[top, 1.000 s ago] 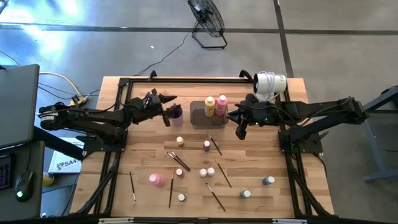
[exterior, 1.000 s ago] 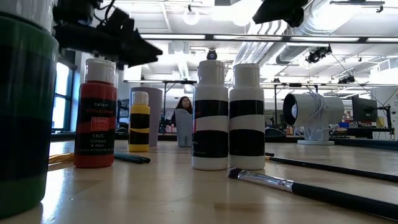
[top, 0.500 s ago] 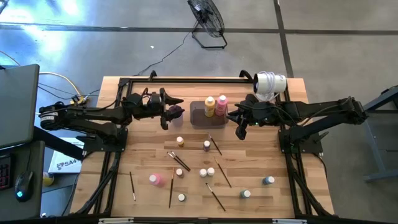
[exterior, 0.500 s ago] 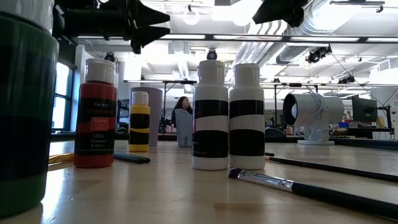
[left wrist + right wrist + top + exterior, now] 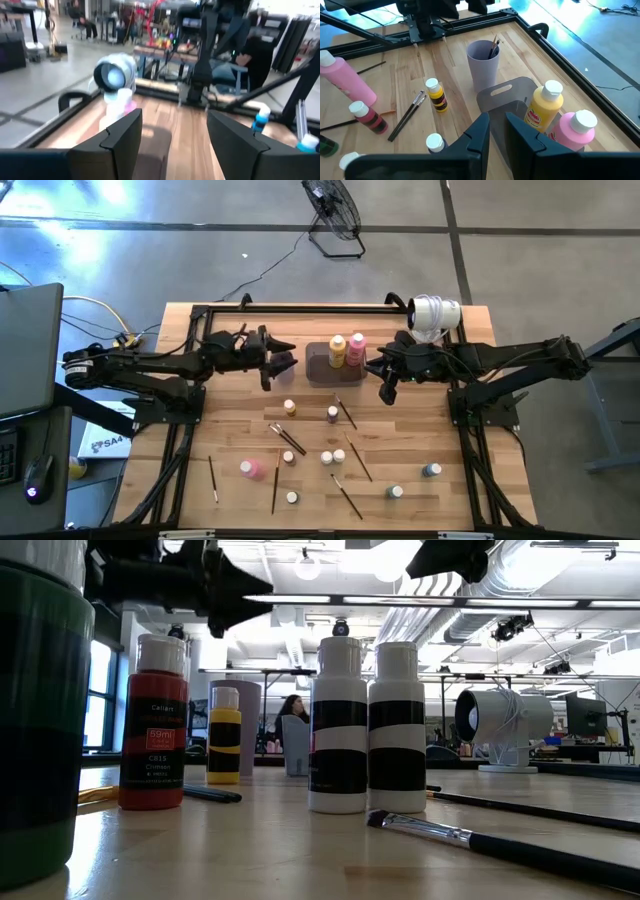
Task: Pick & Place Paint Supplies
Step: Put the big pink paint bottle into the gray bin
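Mostly bare wood tabletop (image 5: 230, 435) w/ scattered brushes; concrete floor (image 5: 150, 260) around.
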{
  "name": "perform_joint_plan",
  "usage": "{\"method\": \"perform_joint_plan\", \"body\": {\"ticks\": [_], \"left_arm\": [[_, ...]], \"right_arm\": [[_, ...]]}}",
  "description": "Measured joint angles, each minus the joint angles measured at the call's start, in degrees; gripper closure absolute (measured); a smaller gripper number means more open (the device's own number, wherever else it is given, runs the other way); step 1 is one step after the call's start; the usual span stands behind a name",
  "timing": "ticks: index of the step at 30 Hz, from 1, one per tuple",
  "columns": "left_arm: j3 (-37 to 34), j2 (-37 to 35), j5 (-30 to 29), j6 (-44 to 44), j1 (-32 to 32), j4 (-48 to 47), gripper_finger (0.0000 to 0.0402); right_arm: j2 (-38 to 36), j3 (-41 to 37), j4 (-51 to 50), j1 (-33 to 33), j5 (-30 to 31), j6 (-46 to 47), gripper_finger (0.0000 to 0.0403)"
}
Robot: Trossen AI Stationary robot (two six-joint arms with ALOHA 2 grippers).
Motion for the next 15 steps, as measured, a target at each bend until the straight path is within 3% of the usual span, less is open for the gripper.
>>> {"method": "perform_joint_plan", "body": {"ticks": [15], "left_arm": [[0.0,0.0,0.0,0.0,0.0,-14.4,0.0181]], "right_arm": [[0.0,0.0,0.0,0.0,0.0,0.4,0.0355]]}}
